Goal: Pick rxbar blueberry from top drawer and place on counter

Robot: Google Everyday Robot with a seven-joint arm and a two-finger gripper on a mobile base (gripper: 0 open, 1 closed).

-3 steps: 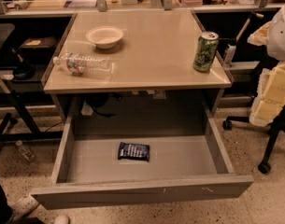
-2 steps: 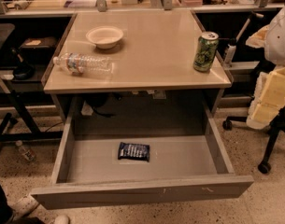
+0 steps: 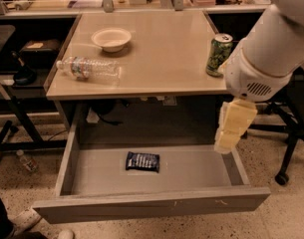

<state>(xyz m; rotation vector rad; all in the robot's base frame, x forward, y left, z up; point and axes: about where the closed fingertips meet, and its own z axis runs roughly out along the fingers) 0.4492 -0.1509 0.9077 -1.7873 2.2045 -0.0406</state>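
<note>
The rxbar blueberry [image 3: 142,162], a dark navy wrapper with white lettering, lies flat on the bare bottom of the open top drawer [image 3: 151,204], a little left of the middle. The beige counter [image 3: 161,54] stands above the drawer. My gripper [image 3: 225,144], pale yellow, hangs from the white arm [image 3: 271,54] over the drawer's right end, just in front of the counter's right front corner. It points down and is well to the right of the bar, holding nothing that I can see.
On the counter are a white bowl [image 3: 111,38], a clear plastic bottle [image 3: 89,68] lying on its side and a green can [image 3: 219,54] close to my arm. A small bottle [image 3: 27,161] lies on the floor at the left. Chair legs [image 3: 286,153] stand at the right.
My arm has swung in from the right edge toward the counter's right front corner. The gripper now hangs over the drawer's right end. The bar, can, bowl and bottle have not moved.
</note>
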